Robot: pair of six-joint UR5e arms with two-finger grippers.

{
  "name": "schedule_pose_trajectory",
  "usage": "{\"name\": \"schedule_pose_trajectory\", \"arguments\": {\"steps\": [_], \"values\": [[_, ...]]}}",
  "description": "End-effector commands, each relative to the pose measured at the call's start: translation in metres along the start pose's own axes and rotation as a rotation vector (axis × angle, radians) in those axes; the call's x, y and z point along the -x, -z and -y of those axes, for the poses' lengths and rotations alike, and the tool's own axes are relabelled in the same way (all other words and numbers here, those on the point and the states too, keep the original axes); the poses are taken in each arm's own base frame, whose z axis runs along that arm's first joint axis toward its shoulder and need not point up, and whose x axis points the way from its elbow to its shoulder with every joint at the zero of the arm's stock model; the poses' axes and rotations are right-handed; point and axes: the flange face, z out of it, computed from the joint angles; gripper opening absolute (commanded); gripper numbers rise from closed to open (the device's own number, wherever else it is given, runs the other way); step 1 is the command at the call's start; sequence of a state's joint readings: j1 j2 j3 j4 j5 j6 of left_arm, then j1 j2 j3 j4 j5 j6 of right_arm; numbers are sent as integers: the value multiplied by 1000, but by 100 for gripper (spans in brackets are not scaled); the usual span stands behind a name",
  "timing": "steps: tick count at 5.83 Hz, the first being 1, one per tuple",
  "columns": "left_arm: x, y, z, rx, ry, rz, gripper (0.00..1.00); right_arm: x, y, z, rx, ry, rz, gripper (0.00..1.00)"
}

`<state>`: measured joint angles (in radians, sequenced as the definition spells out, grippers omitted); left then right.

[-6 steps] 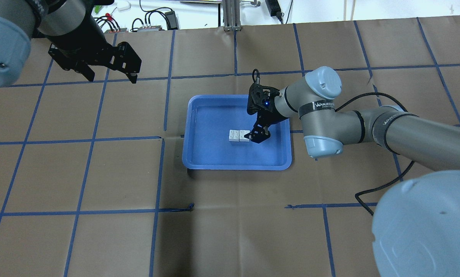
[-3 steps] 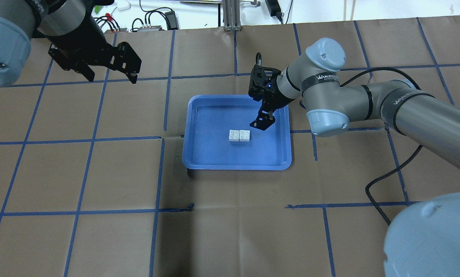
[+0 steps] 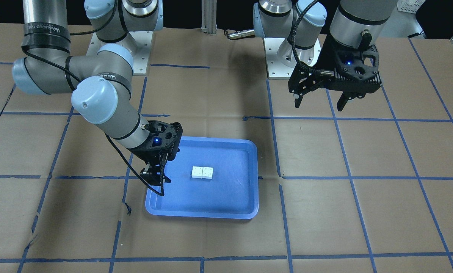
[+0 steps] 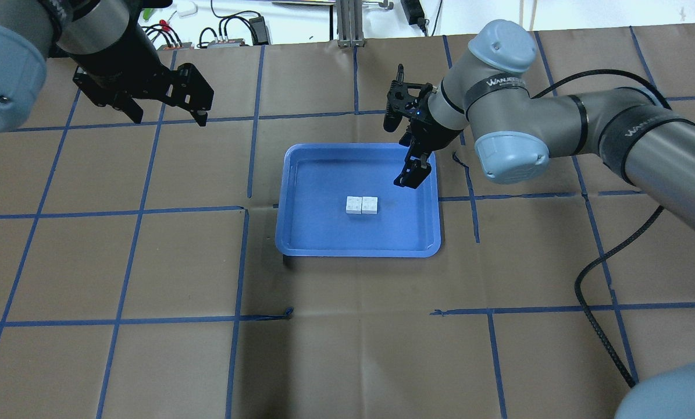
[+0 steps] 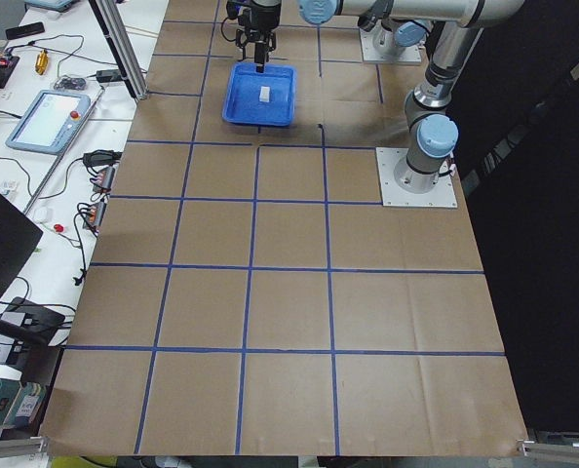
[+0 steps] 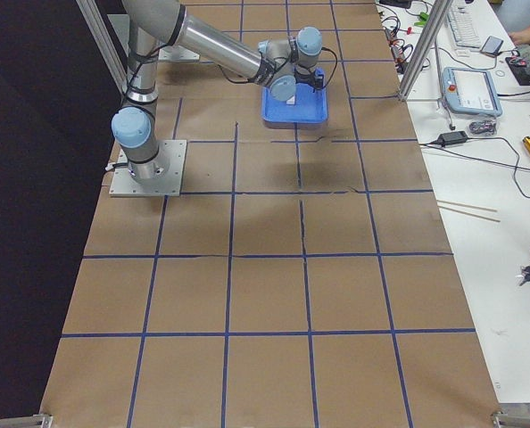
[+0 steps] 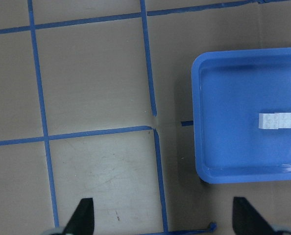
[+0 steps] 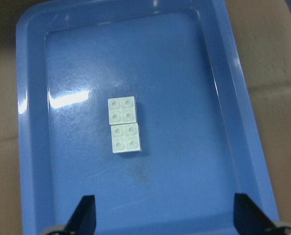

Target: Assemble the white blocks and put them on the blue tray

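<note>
The two white blocks [image 4: 362, 205] lie side by side, touching, studs up, near the middle of the blue tray [image 4: 300, 174]. They also show in the front view [image 3: 202, 172], the right wrist view [image 8: 123, 124] and the left wrist view [image 7: 276, 120]. My right gripper [image 4: 411, 176] is open and empty, raised above the tray's far right part, apart from the blocks. My left gripper [image 4: 170, 116] is open and empty, high over the table's far left, away from the tray [image 7: 224, 147].
The table is covered in brown paper [image 4: 149, 262] with a blue tape grid. The right arm's black cable [image 4: 591, 279] loops over the table at the right. Power supplies and wires [image 4: 231, 35] lie past the far edge.
My right gripper has drawn back from beside the blocks, rising and moving toward the tray's far right corner. The blocks stay put on the tray. The left arm has not moved.
</note>
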<state>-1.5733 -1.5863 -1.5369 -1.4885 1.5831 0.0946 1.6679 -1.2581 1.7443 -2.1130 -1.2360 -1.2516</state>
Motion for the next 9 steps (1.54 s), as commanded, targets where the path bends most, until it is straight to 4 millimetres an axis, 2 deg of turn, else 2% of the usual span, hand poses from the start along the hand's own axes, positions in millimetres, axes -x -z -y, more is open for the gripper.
{"name": "schedule_pose_trajectory", "arguments": {"steps": [1, 3, 5, 6, 7, 8, 9], "values": [[0, -1, 0, 3, -1, 0, 100, 1, 53, 6, 116, -130, -16, 100], [0, 0, 0, 1, -1, 0, 100, 14, 96, 7, 181, -416, -85, 100], [0, -1, 0, 1, -1, 0, 100, 13, 137, 2, 260, -751, -217, 100], [0, -1, 0, 3, 0, 0, 100, 7, 163, 10, 221, -898, -265, 100], [0, -1, 0, 3, 1, 0, 100, -5, 197, 9, 159, -1094, -336, 100], [0, -1, 0, 3, -1, 0, 100, -2, 216, -2, 210, -1175, -298, 100], [0, -1, 0, 1, -3, 0, 100, 9, 234, -7, 224, -1194, -288, 100]]}}
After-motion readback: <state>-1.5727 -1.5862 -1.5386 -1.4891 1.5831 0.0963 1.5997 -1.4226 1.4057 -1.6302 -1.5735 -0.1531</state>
